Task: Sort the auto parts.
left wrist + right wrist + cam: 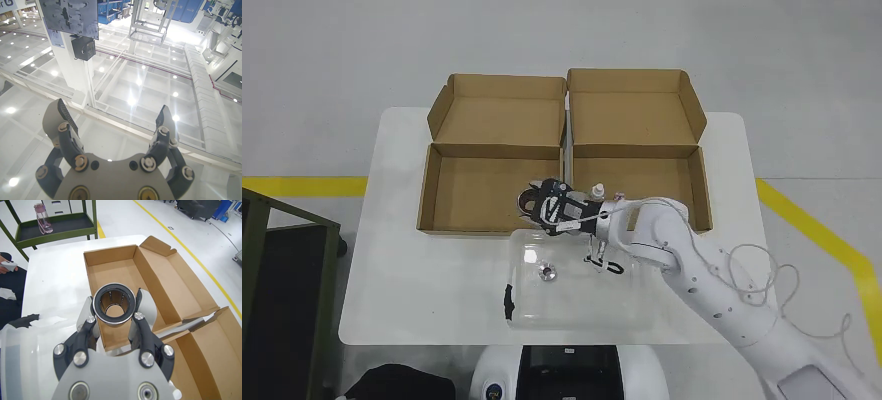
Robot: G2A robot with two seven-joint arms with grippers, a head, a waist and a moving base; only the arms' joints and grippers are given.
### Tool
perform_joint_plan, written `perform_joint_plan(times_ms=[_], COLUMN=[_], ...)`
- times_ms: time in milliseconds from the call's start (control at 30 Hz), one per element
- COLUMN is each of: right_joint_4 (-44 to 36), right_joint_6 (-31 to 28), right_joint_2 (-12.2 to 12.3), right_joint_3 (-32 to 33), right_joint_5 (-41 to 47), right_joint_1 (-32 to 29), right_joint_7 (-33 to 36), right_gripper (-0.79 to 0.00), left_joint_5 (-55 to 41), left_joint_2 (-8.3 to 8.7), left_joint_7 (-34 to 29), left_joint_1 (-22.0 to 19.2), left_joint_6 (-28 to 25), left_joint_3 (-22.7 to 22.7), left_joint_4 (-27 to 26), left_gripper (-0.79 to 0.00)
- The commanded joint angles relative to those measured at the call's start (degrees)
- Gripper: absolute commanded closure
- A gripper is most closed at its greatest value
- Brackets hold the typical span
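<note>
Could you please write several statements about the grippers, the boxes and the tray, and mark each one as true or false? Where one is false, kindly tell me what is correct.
1. The right gripper is shut on a hollow metal cylinder. True.
2. The left gripper grips a part. False: its jaws are open and hold nothing.
3. The cylinder is held above the clear tray. False: it is above the cardboard box at the left of the top view.
4. Both that box and the other cardboard box have their lids open. True.
5. A small metal part lies in the clear tray. True.
</note>
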Motion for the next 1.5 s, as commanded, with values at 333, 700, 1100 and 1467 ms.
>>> perform_joint_plan(times_ms=[333,700,1100,1467], right_joint_4=[11.3,18.2,21.5,13.2], right_joint_6=[2.1,1.9,0.4,-1.0], right_joint_2=[-4.0,-7.1,-8.8,-7.6], right_joint_3=[-6.4,-10.1,-10.6,-5.5], right_joint_5=[1.4,2.4,2.6,0.9], right_joint_1=[8.1,11.4,12.4,10.5], right_joint_7=[7.1,9.6,11.1,10.1], right_gripper=[0.0,-0.135,-0.372,-0.705], left_joint_5=[0.0,0.0,0.0,0.0], left_joint_2=[0.0,0.0,0.0,0.0], left_joint_7=[0.0,0.0,0.0,0.0], left_joint_1=[0.0,0.0,0.0,0.0], left_joint_6=[0.0,0.0,0.0,0.0], left_joint_3=[0.0,0.0,0.0,0.0], left_joint_4=[0.0,0.0,0.0,0.0], left_gripper=[-0.785,-0.785,-0.785,-0.785])
